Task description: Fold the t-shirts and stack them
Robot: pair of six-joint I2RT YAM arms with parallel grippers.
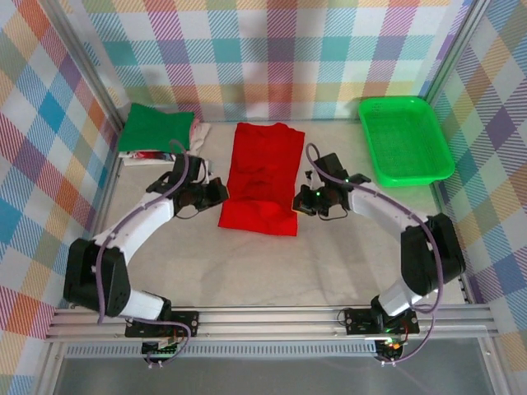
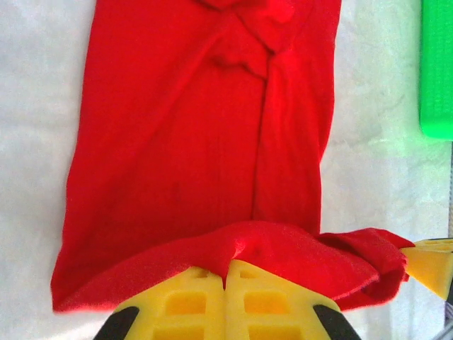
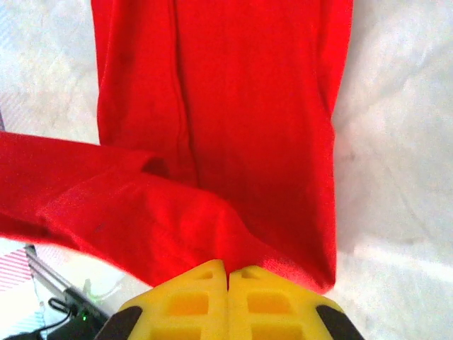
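As the red t-shirt (image 1: 262, 177) lies spread, left gripper (image 2: 226, 268) closed tight on its hem, right gripper (image 3: 228, 269) likewise.

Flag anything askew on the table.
The red t-shirt lies slightly crooked, its near hem bunched where the left gripper and right gripper pinch it. Far left, whitish cloth pokes out untidily beside the dark green t-shirt.

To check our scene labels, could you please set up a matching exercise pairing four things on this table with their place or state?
Things:
1. red t-shirt
2. dark green t-shirt
3. basket
4. left claw

Place or state:
A. far right
B. far left corner
C. centre, lying lengthwise
D. shut on red cloth

Pairs: 1-C, 2-B, 3-A, 4-D
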